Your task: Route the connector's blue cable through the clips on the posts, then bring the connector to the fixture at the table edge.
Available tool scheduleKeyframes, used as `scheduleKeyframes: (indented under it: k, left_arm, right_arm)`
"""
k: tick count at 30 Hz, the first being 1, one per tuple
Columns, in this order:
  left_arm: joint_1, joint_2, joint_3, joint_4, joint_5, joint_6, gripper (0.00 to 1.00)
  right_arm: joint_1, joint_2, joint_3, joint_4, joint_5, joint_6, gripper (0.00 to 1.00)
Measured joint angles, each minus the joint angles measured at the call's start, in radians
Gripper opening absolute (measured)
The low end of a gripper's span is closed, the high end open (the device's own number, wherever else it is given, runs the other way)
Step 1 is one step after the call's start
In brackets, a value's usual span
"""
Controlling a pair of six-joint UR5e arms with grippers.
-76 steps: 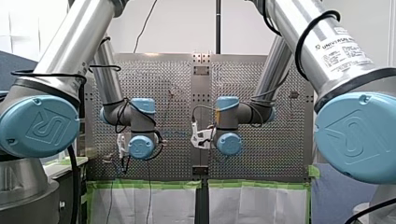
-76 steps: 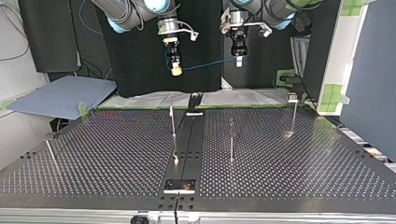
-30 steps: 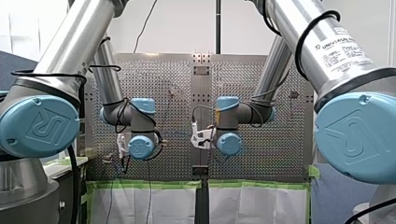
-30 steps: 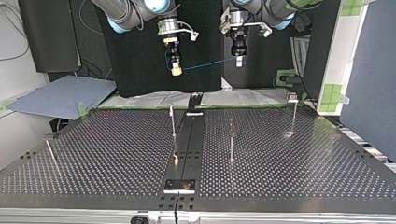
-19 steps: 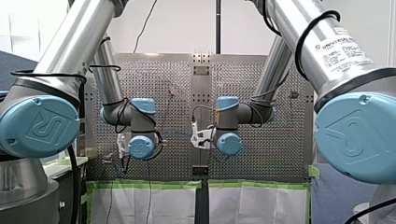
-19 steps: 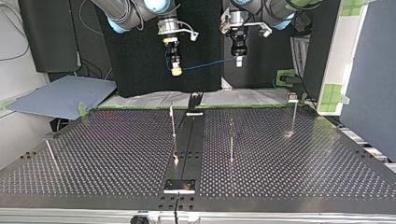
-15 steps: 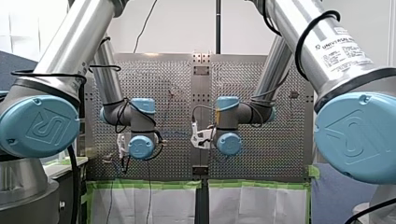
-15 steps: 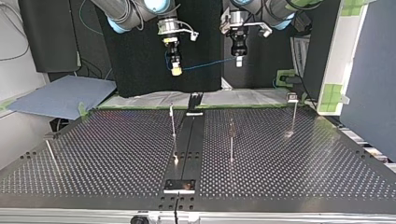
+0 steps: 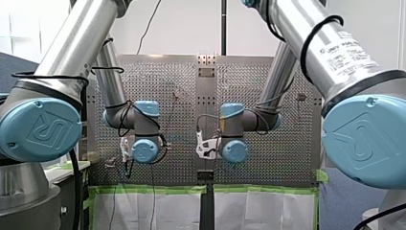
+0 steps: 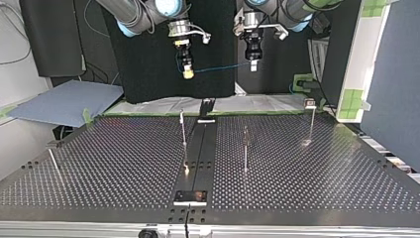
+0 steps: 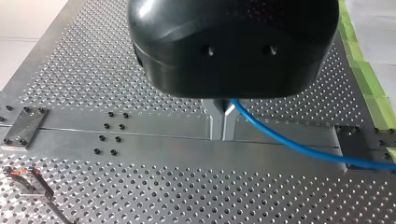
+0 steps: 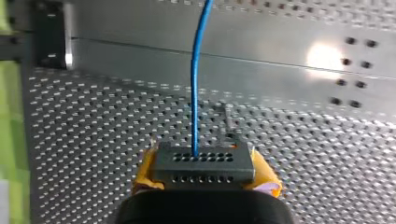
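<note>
My right gripper point(image 12: 204, 183) was clamped on the connector point(image 12: 204, 163), with its yellow pads point(image 12: 145, 173) at either side of the dark body. The blue cable point(image 12: 195, 84) left the connector's face straight ahead. My left gripper point(image 11: 222, 123) had its metal fingers point(image 11: 215, 125) pinched together on that same cable further along, and the line ran off to one side from them. In the top view both grippers hung high over the far edge of the bench point(image 10: 322, 168), well above the posts point(image 10: 245, 148), with the cable stretched almost level between them. None of the clips point(image 10: 310, 103) on the post tops held the cable, so I judged the routing not yet begun. To do this step well, I would bring both arms down together and keep the span level and lightly taut, laying it into a clip rather than dragging it against the post. The clips were too small for me to read which way they opened, so I would approach slowly. I would also keep the pull in line with the connector, to avoid straining the cable where it enters.
</note>
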State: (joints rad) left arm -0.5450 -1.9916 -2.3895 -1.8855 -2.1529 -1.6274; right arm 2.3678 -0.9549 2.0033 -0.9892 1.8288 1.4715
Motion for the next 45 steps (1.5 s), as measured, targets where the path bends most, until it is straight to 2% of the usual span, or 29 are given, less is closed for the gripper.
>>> scheduleKeyframes:
  k: [16, 26, 34, 42, 45]
  left_arm:
    - [-0.003, -0.003, 0.003, -0.003, -0.003, -0.003, 0.0]
    - [-0.075, -0.062, 0.075, -0.068, -0.033, -0.066, 0.0]
    - [-0.144, -0.069, 0.128, -0.078, -0.034, -0.075, 0.0]
    - [-0.153, -0.073, 0.135, -0.075, -0.036, -0.079, 0.0]
    - [-0.139, -0.083, 0.15, -0.072, -0.039, -0.093, 0.0]
  right_arm:
    - [0.0, 0.007, -0.001, 0.015, 0.0, 0.0, 0.0]
    - [0.0, 0.007, 0.0, 0.015, 0.0, 0.0, 0.0]
    - [0.0, 0.007, -0.001, 0.015, 0.0, 0.0, 0.0]
    - [0.0, 0.008, -0.001, 0.016, 0.0, 0.0, 0.0]
    - [0.011, 0.013, -0.012, 0.027, 0.011, 0.011, 0.0]
